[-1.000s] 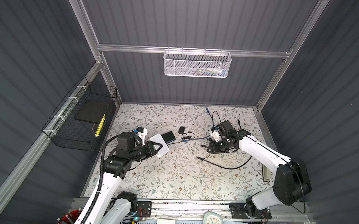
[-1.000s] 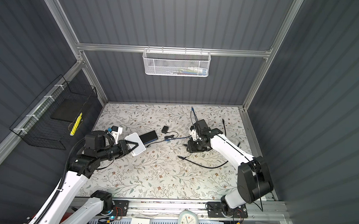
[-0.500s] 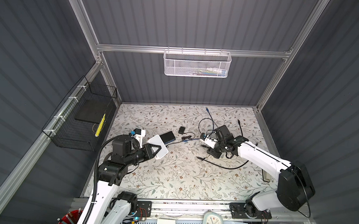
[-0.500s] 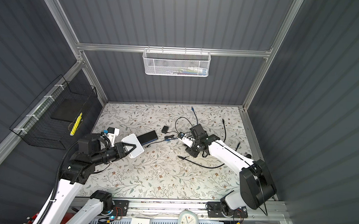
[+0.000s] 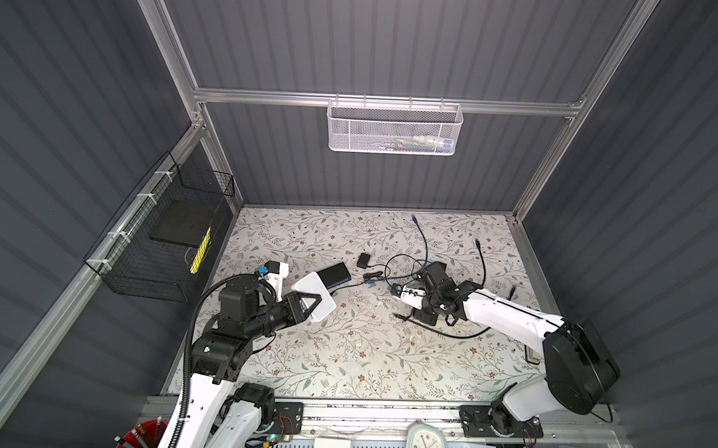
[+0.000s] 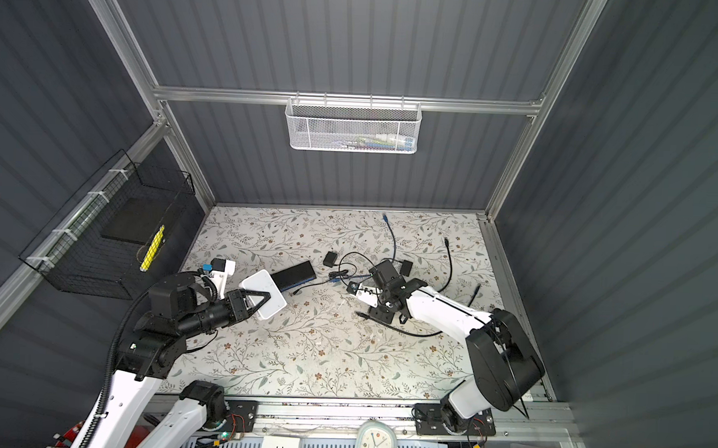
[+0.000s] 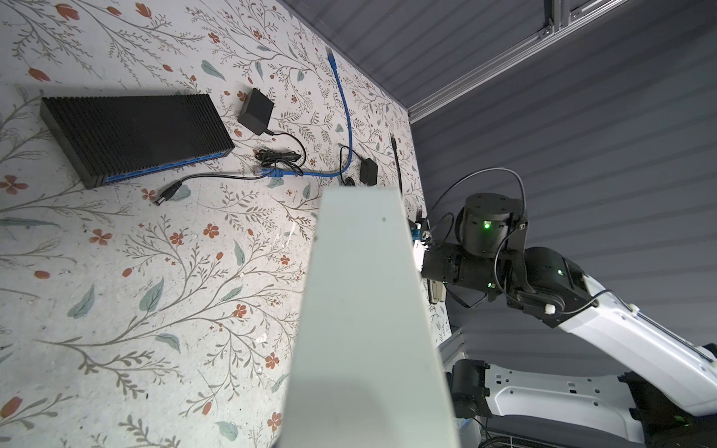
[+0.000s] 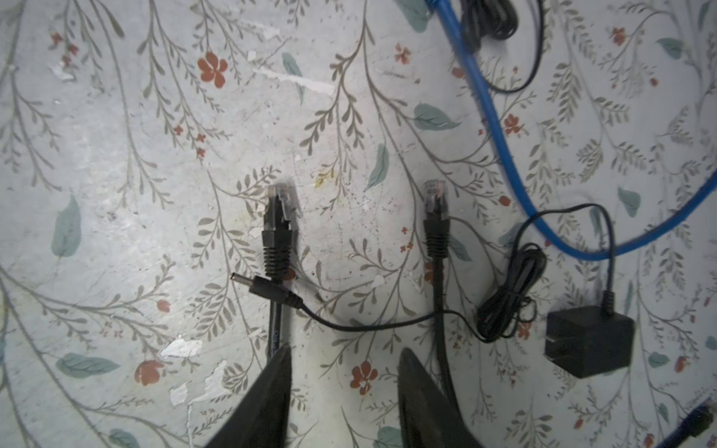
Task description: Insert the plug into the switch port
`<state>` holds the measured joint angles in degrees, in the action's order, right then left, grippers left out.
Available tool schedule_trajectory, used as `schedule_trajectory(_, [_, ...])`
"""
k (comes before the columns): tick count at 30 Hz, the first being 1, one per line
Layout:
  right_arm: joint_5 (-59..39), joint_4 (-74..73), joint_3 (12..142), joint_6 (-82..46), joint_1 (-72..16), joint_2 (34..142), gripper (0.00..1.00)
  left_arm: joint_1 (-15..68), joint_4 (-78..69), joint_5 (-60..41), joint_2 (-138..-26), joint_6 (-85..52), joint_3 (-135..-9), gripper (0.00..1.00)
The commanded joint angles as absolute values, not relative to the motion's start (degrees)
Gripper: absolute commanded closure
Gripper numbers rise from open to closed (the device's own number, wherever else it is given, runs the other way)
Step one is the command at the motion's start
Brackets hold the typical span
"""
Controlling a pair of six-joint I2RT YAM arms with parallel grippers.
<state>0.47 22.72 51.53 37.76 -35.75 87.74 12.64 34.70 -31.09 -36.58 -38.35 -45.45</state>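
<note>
— So, what goes under this one: how many of each?

— Two arms over one floral desk (image 5: 343, 357). One black switch (image 7: 132, 132), lying flat. One white box (image 7: 368, 310). One blue cable (image 7: 345, 104) with a clear plug at each end. Two black power adapters (image 7: 256, 110), one near an end of the switch, the second adapter (image 7: 368, 172) beside the blue cable's bend. Four black network plugs (image 8: 277, 209), two of them side by side. On the walls, one white mesh basket (image 5: 394, 129) and one black wire basket (image 5: 161, 241).

— And the grippers?

— The left gripper (image 5: 317, 301) is clenched on the white box, which shows edge-on to its wrist camera and, in both top views, sits just beside the near end of the black switch. The right gripper (image 8: 345, 351) is released: its jaws stand apart with bare desk between them, grasping nothing.

— Where do the plugs lie against it?

— Two black network plugs lie side by side on the desk just ahead of its fingertips (image 8: 283, 360), pointing away from it. One cable runs in under one finger; the other runs in under the opposite finger. A barrel plug (image 8: 252, 288) from an adapter lies across the first cable. In a top view one black plug (image 5: 397, 315) pokes out just past the gripper toward the middle of the desk, apart from the switch. The blue cable's near plug (image 7: 260, 170) lies close to the switch's blue port row, not in it.
</note>
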Motion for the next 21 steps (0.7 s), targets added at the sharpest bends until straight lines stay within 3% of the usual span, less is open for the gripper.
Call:
schedule_trajectory(1, [1.40, 20.57, 50.45, 38.39, -36.18, 89.05, 0.53, 12.31, 32.88, -32.23, -36.78, -38.54, -45.44, 1.00])
schedule_trajectory(21, [4.21, 17.74, 49.47, 40.67, -36.54, 91.38, 0.53, 12.31, 32.65, -31.61, -35.37, -38.67, -44.02, 1.00])
